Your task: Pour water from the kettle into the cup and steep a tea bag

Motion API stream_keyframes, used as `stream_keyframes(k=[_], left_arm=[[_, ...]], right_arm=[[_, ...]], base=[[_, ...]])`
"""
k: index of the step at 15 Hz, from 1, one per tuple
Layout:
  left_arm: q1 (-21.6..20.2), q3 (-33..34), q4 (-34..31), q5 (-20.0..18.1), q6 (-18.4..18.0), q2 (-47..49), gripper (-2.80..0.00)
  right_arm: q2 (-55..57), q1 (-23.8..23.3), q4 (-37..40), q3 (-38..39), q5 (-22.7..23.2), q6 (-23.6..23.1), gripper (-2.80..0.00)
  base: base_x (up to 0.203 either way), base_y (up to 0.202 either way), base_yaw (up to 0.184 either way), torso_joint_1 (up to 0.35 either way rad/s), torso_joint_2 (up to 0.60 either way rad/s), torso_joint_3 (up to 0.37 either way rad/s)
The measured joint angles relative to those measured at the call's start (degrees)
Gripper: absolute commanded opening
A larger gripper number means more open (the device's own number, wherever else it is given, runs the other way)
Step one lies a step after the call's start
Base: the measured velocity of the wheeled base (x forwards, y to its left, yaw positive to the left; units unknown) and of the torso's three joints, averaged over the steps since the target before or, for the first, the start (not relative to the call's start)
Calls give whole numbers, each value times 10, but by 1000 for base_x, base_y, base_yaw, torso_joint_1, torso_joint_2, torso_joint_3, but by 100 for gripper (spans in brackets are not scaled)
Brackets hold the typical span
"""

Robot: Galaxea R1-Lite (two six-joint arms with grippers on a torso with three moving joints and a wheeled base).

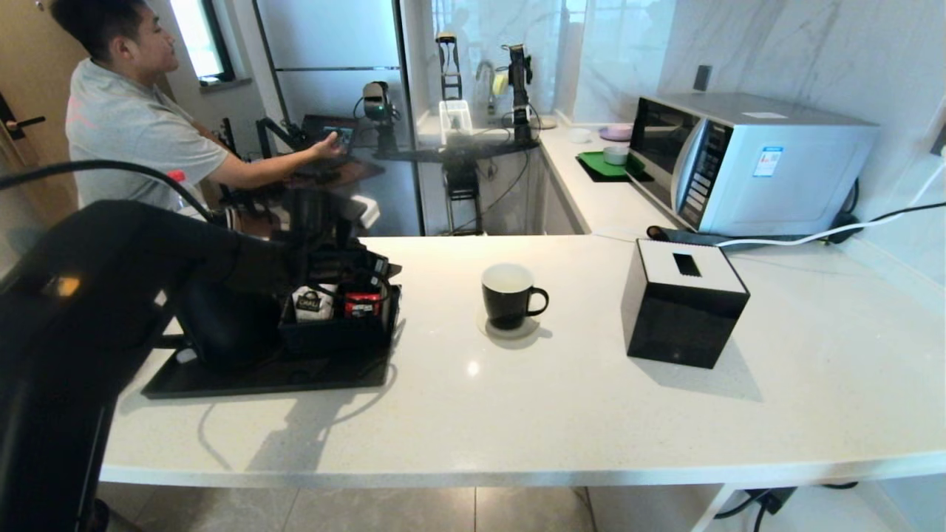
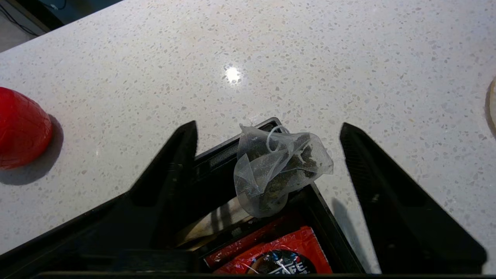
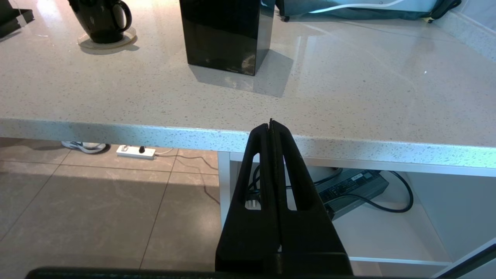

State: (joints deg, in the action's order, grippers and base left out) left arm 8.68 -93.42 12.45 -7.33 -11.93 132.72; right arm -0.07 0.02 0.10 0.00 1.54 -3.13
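Fingers [image 2: 182, 155] of the left gripper [image 2: 267, 133] spread wide apart, one at lower left and one at lower right of the left wrist frame, gripping nothing; between them, at frame centre, the tea bag [image 2: 277, 170], a crumpled translucent pouch of dark leaves with a white string loop at its top, perched on the corner rim of the black organiser box [image 2: 217, 155]; below it in the box, a red sachet [image 2: 286, 254] at the bottom edge; at far left of that frame, a red rounded cap [image 2: 21, 128] on the speckled white counter [image 2: 310, 58].

In the head view, left arm bulking dark across the left side of the frame, reaching over the organiser box [image 1: 340, 329] on a black tray [image 1: 266, 377]; just left of the box on the tray, the kettle [image 1: 225, 325], dark and largely hidden by the arm; right of centre frame, well apart from the tray, the cup [image 1: 510, 295], black with white inside, handle to the right, upright on a pale coaster [image 1: 510, 329]; further right, a black tissue box [image 1: 684, 303]; upper right, a microwave [image 1: 746, 159]; upper left, a person [image 1: 140, 111] in a grey shirt.

Right gripper [image 3: 271, 124] pressed fully closed, tips at centre of the right wrist frame, parked below the counter edge; cup [image 3: 100, 19] at upper left there.
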Motion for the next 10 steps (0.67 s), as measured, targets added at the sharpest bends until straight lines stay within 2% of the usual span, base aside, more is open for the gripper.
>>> stream_keyframes(k=[10], left_arm=[[-5,-16,-1,0,0,0,-280]], right_arm=[[0,0,0,0,0,0,-280]], base=[[0,0,0,0,0,0]])
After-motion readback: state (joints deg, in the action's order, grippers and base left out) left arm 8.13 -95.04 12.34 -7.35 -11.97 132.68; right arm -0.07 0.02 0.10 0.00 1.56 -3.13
